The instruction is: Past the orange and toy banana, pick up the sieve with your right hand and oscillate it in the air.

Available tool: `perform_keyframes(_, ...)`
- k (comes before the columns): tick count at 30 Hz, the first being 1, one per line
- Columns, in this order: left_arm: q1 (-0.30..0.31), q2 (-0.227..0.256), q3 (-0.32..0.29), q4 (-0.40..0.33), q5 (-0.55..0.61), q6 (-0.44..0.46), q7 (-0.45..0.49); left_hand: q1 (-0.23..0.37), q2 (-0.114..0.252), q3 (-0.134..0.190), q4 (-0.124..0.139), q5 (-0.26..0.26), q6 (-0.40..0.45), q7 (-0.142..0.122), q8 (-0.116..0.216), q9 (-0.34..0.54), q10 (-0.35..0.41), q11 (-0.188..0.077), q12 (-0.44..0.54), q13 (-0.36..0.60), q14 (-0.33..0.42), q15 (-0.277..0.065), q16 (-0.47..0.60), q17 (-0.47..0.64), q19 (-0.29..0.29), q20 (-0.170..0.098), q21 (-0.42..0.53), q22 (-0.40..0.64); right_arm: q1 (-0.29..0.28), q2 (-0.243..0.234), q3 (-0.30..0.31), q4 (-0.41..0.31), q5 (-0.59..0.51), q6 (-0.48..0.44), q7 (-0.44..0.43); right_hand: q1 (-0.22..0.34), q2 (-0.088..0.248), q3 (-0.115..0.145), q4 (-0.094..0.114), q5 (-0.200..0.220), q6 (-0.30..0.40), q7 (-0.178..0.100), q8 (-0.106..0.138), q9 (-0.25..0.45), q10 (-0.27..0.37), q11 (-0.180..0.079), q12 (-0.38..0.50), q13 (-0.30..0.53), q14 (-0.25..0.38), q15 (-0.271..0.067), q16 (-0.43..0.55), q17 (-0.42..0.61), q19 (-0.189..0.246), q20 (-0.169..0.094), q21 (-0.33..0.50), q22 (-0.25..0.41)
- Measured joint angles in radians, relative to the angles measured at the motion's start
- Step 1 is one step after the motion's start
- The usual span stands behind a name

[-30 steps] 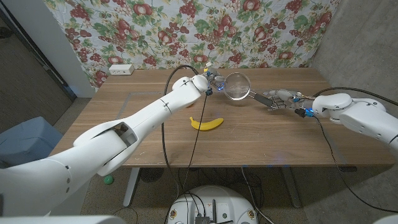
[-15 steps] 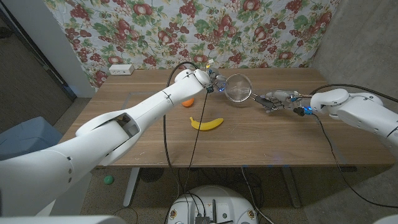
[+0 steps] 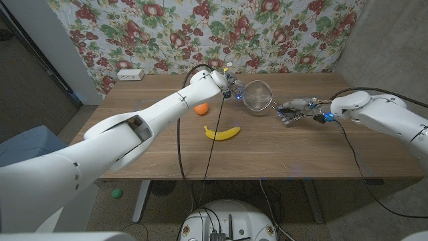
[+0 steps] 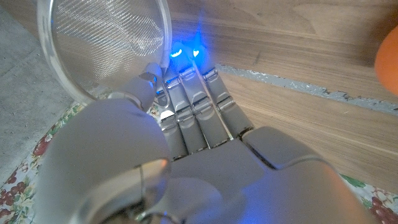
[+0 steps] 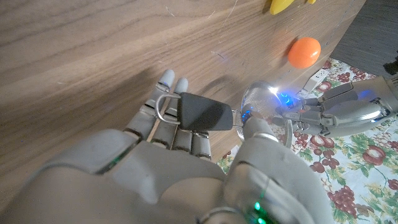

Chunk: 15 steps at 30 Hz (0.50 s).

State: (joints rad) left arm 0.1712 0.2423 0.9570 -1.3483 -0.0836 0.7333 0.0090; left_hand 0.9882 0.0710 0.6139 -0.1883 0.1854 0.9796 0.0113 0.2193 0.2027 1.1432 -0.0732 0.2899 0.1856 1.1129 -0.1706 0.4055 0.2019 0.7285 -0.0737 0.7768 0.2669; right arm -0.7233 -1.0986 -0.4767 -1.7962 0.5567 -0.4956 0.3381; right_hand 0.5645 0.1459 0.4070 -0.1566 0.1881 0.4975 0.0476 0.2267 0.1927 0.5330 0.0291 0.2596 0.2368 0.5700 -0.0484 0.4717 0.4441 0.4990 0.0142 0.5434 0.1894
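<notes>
Since a second ago, your left forearm has shifted toward the table's far side, so the orange (image 3: 200, 108) now shows clear of it, and your right hand (image 3: 293, 110) has drawn in slightly. The sieve (image 3: 257, 95) hangs above the table's (image 3: 134, 134) far middle, beyond the toy banana (image 3: 222, 132). Your right hand's fingers (image 5: 163, 84) lie under its black handle, thumb closing on it. Your left hand (image 3: 231, 88) touches the rim; its grip can't be judged. No writing is legible.

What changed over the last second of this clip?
The left robot forearm shifted toward the table's far side, uncovering the orange. The right robot hand edged inward at the sieve handle. The banana stayed put.
</notes>
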Motion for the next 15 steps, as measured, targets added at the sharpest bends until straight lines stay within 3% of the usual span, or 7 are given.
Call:
perform_keyframes(2, -0.002, -0.001, 0.002, 0.004, -0.001, 0.000, -0.002, 0.003, -0.002, 0.000, 0.000, 0.000, 0.000, 0.000, 0.000, 0.000, 0.000, 0.000, -0.001, 0.000, 0.000, 0.000, 0.000, 0.000, -0.001, -0.001, 0.000, 0.000, 0.005, 0.002, -0.003, 0.000, -0.003, -0.005, 0.006, 0.014, 0.014, -0.005, 0.005, -0.011, 0.042, 0.003, 0.012, 0.001, 0.058, -0.002, 0.026, 0.016, 0.059, -0.007, 0.055, 0.041, 0.024, -0.008, 0.018, 0.004)
perform_keyframes(6, -0.007, -0.003, 0.005, 0.011, -0.004, -0.003, -0.008, 0.005, 0.000, -0.004, 0.004, 0.000, 0.000, 0.000, -0.004, 0.000, 0.000, 0.000, -0.005, 0.000, 0.000, 0.000, -0.003, 0.000, -0.001, -0.001, 0.004, 0.000, 0.010, 0.007, -0.005, 0.003, -0.004, -0.006, 0.010, 0.052, 0.052, 0.019, 0.029, -0.011, 0.169, 0.008, 0.051, 0.008, 0.218, -0.021, 0.103, 0.073, 0.208, -0.027, 0.199, 0.165, 0.077, -0.025, 0.076, 0.016)
perform_keyframes(10, -0.011, -0.005, 0.007, 0.016, -0.005, -0.006, -0.011, 0.008, 0.003, -0.006, 0.003, 0.000, 0.000, 0.000, -0.007, 0.002, 0.000, 0.000, -0.007, 0.000, 0.000, 0.000, -0.004, 0.000, -0.007, 0.004, 0.007, 0.000, 0.012, 0.011, -0.005, 0.008, -0.004, -0.002, 0.013, 0.138, 0.056, 0.089, 0.058, -0.011, 0.337, 0.012, 0.118, 0.043, 0.436, -0.052, 0.246, 0.205, 0.345, -0.067, 0.387, 0.368, 0.122, -0.048, 0.167, 0.036)
perform_keyframes(12, -0.013, -0.005, 0.008, 0.019, -0.006, -0.008, -0.014, 0.008, 0.003, -0.006, 0.003, 0.003, 0.000, 0.000, -0.007, 0.002, 0.000, 0.000, -0.007, 0.000, -0.001, -0.002, -0.004, -0.001, -0.007, 0.004, 0.007, 0.000, 0.012, 0.014, -0.005, 0.012, -0.003, 0.001, 0.013, 0.168, 0.054, 0.106, 0.072, -0.011, 0.381, 0.013, 0.141, 0.075, 0.490, -0.068, 0.322, 0.291, 0.377, -0.078, 0.474, 0.485, 0.137, -0.057, 0.216, 0.048)
perform_keyframes(15, -0.014, -0.006, 0.009, 0.022, -0.007, -0.010, -0.016, 0.007, 0.003, -0.006, 0.003, 0.004, 0.000, 0.000, -0.008, 0.002, 0.000, 0.000, -0.007, 0.000, -0.001, -0.002, -0.006, -0.002, -0.007, 0.004, 0.011, 0.000, 0.012, 0.016, -0.005, 0.014, 0.000, 0.005, 0.013, 0.191, 0.049, 0.115, 0.082, -0.011, 0.416, 0.009, 0.169, 0.127, 0.522, -0.089, 0.428, 0.430, 0.394, -0.089, 0.572, 0.639, 0.141, -0.061, 0.281, 0.063)
